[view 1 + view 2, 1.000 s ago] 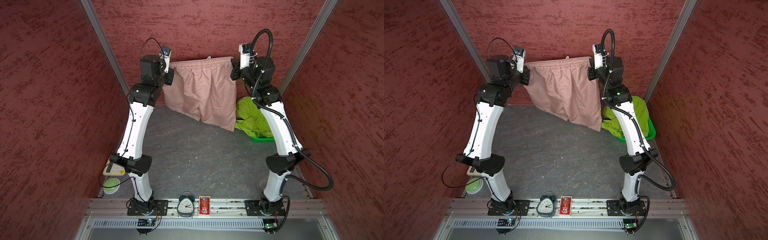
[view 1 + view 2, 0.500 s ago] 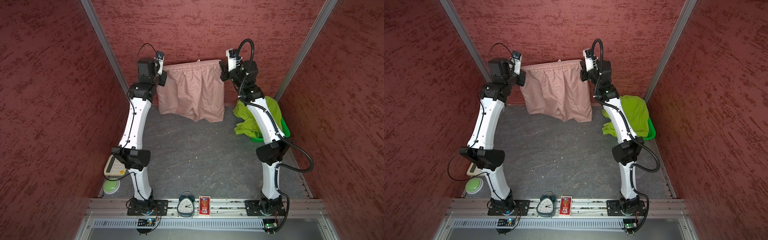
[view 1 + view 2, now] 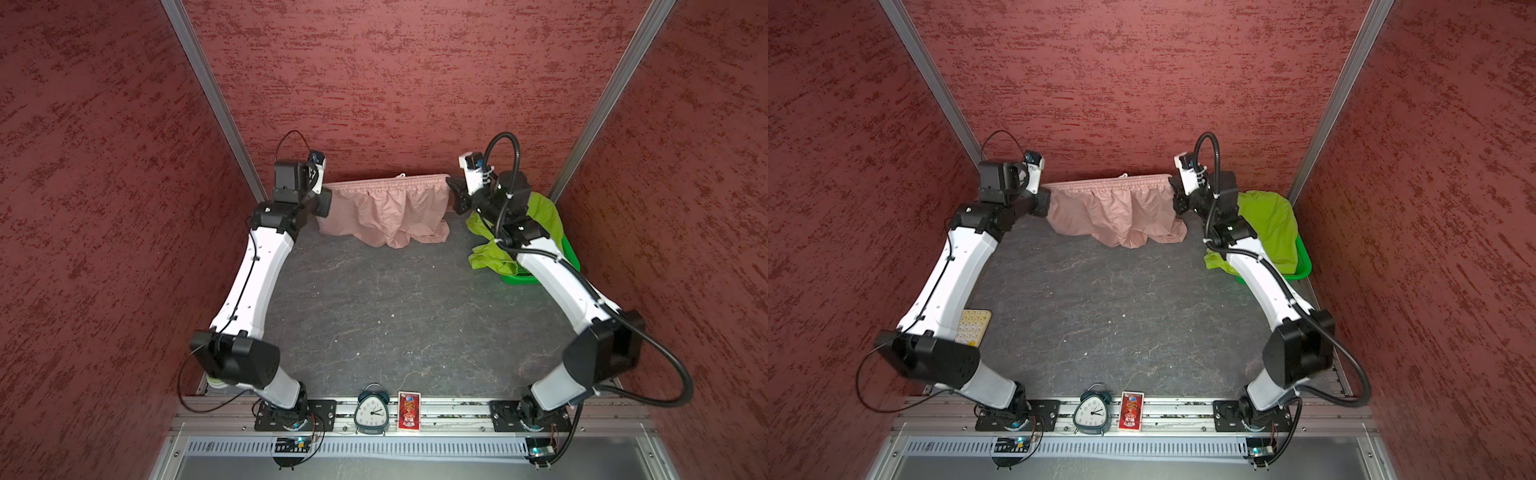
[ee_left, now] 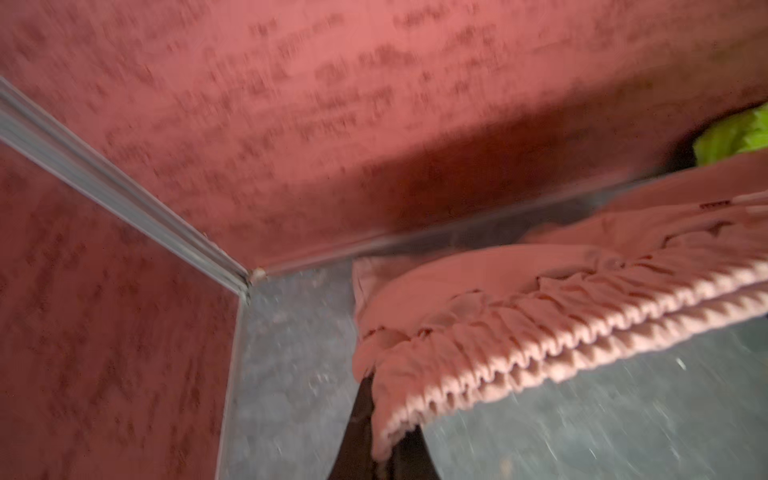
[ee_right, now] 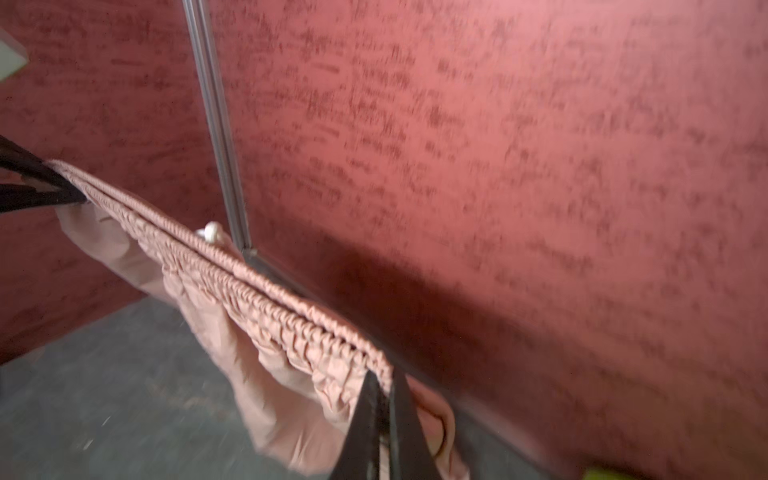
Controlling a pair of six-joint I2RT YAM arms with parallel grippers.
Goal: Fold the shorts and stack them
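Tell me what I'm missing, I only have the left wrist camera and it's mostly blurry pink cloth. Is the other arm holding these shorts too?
Observer: Yes. The right claw is shut on the far end of the waistband, so the pink shorts hang stretched between it and your left claw.
Operator: Are the legs clear of the table?
Observer: No. The hems lie crumpled on the table.
Operator: What's the green bit at the edge of my picture?
Observer: That's the green shorts, draped loosely over a green basket at the table's right edge.
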